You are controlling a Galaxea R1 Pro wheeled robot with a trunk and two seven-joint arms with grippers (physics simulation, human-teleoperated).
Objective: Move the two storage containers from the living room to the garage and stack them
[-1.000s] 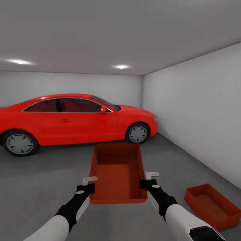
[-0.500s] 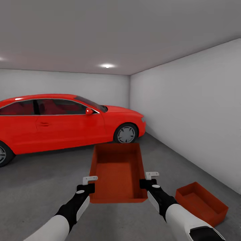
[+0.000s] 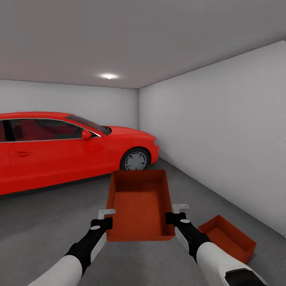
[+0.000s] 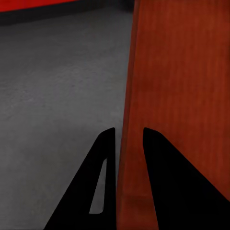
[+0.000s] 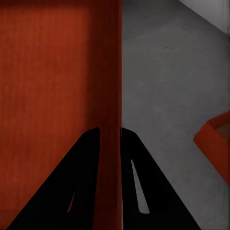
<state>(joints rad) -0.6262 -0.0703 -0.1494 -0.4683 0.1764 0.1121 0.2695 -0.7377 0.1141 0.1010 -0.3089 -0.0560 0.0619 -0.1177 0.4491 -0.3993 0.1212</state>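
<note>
I am in the garage, holding one orange-red storage container [image 3: 139, 204] level in front of me above the floor [image 3: 39, 222]. My left gripper [image 3: 106, 222] is shut on its left side wall [image 4: 128, 158], and my right gripper [image 3: 174, 217] is shut on its right side wall [image 5: 110, 158]. The other storage container [image 3: 227, 237] rests open side up on the dark grey floor at the lower right, close to the white wall; a corner of it [image 5: 215, 143] also appears in the right wrist view.
A red car [image 3: 67, 149] is parked at the left and middle, nose toward the far corner. A white side wall [image 3: 230, 135] runs along the right. Bare grey floor lies between the car, the wall and me.
The view has turned to the right: the car, the far corner and the container on the floor have all slid left in the picture. The held container and both grippers keep their place.
</note>
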